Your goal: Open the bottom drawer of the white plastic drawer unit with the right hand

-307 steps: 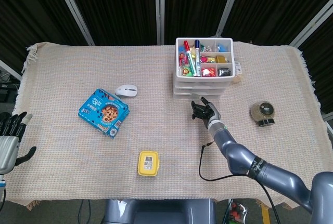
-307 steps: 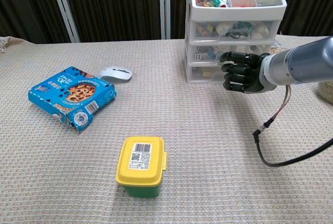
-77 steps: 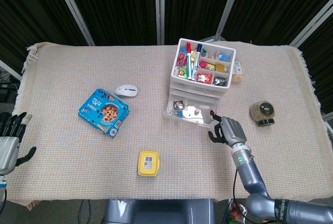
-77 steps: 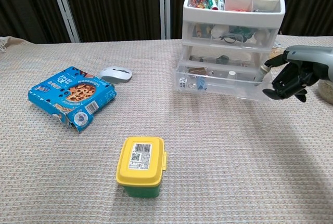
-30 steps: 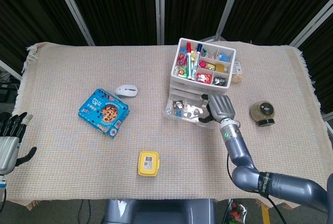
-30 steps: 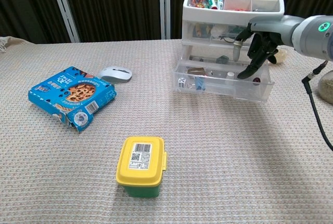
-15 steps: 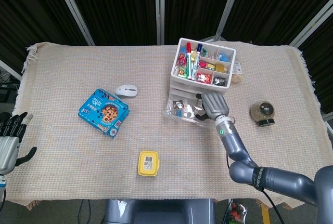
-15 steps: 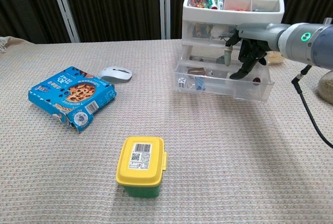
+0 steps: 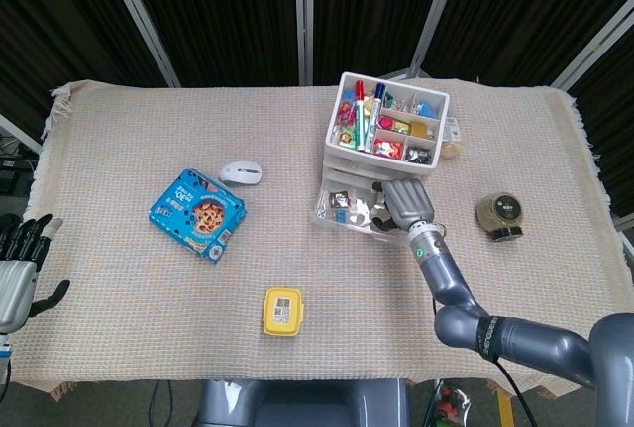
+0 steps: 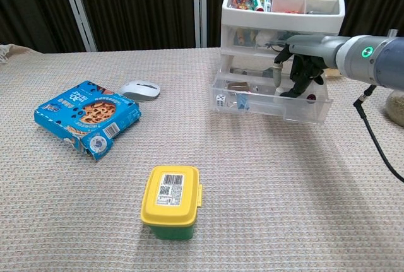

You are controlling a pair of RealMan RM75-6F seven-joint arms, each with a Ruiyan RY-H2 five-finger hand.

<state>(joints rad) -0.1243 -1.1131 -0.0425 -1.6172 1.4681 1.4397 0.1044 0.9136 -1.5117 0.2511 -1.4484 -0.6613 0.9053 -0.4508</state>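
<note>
The white plastic drawer unit (image 9: 347, 153) (image 10: 252, 38) stands at the back right of the table, its top tray full of pens and small items. Its bottom drawer (image 9: 335, 214) (image 10: 268, 106) is pulled out toward me, with dice and small bits inside. My right hand (image 9: 401, 203) (image 10: 298, 69) hangs over the drawer's right half, its fingers pointing down into it and thumb apart; I see nothing held. My left hand (image 9: 16, 270) rests open at the table's far left edge, seen only in the head view.
A blue cookie box (image 9: 196, 214) (image 10: 85, 115) and a white mouse (image 9: 241, 172) (image 10: 139, 89) lie at the left. A yellow lidded container (image 9: 282, 311) (image 10: 172, 199) stands near the front. A round jar (image 9: 501, 216) sits right of the unit. A black cable (image 10: 374, 134) trails from my right arm.
The bottom drawer, shut ten seconds ago, now stands pulled out. In the last second my right hand moved slightly left over it and dipped its fingers in.
</note>
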